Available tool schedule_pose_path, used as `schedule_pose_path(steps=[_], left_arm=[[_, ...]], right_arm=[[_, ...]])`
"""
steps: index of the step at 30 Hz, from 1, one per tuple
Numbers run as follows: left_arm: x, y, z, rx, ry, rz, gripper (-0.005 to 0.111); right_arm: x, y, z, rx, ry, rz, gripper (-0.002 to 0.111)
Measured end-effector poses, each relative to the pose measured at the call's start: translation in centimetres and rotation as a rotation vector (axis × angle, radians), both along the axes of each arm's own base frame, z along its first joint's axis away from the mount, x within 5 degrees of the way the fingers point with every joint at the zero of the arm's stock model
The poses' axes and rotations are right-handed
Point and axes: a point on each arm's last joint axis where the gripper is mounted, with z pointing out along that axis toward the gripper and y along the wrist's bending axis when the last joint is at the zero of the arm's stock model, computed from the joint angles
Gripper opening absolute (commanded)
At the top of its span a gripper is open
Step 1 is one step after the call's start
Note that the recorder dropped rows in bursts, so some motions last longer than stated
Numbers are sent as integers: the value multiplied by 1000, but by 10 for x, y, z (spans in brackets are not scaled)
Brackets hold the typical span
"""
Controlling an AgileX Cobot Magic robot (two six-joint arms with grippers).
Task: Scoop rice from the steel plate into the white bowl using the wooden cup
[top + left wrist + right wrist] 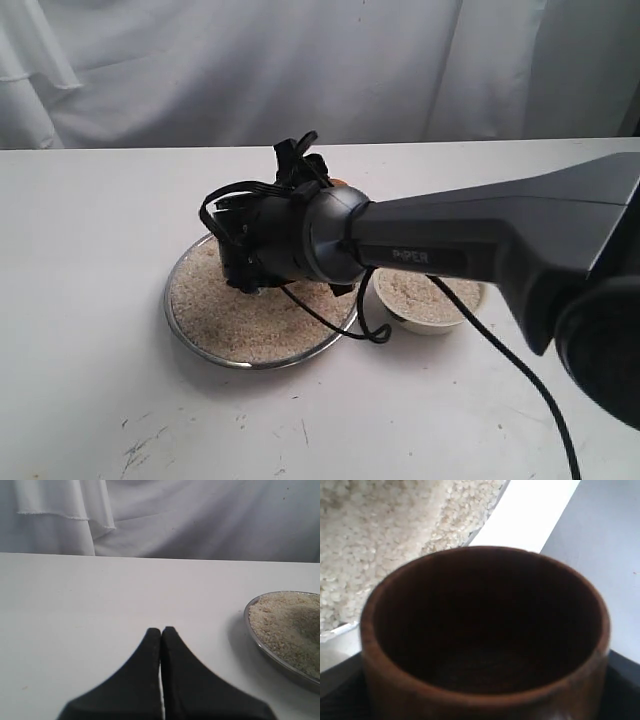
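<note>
From my seat the right arm [470,240] reaches in from the right and crosses the middle, its wrist hanging over the far half of the steel plate [258,366]. The right gripper [482,707] is clamped on the wooden cup [485,645]; dark pads [337,700] press its wall on both sides. The cup's mouth faces the wrist camera and I see only dark wood inside, no grains. Past its lip lie the rice [380,540] and a stretch of the plate's thin rim, then bare white surface. In the exterior view the arm's bulk hides the cup, so I cannot tell how far it sits above the grains. Rice covers the plate out to the rim on the near side. The white bowl [425,325] stands just beside the plate's right edge with a narrow gap between them, and holds rice as well. A black cable [520,370] loops over that gap and trails toward the near right. The table [90,250] is open to the left of the plate and in front of it, and the curtain [250,70] closes off the back edge. The left gripper [161,632] is pinched together on nothing, fingers touching, over bare table with the plate's rim off to one side, well apart
</note>
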Motion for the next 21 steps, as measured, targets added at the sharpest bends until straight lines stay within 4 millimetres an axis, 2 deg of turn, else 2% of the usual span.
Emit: schedule_pose_path(steps=[21], left_arm=[[0,0,0,0,0,0,0]], right_arm=[[23,-2,-23,-142,-98,63,0]])
